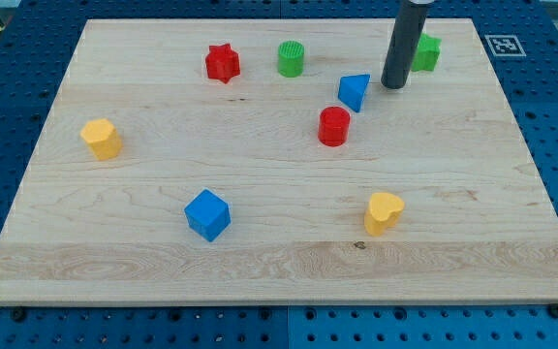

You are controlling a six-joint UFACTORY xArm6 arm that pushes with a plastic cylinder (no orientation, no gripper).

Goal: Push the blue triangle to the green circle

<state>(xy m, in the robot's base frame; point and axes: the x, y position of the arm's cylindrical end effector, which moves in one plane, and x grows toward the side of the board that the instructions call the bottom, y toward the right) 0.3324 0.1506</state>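
The blue triangle (355, 92) lies in the upper middle of the wooden board (114, 262). The green circle (291, 58) is a short green cylinder up and to the left of it, with a gap between them. My tip (393, 85) stands just to the right of the blue triangle, a small gap away from it. The rod rises to the view's top edge.
A red cylinder (334, 126) sits just below the blue triangle. A green block (426, 53) stands partly behind the rod. A red star (223, 63) is left of the green circle. A yellow block (101, 139), a blue cube (207, 214) and a yellow heart (384, 212) lie lower down.
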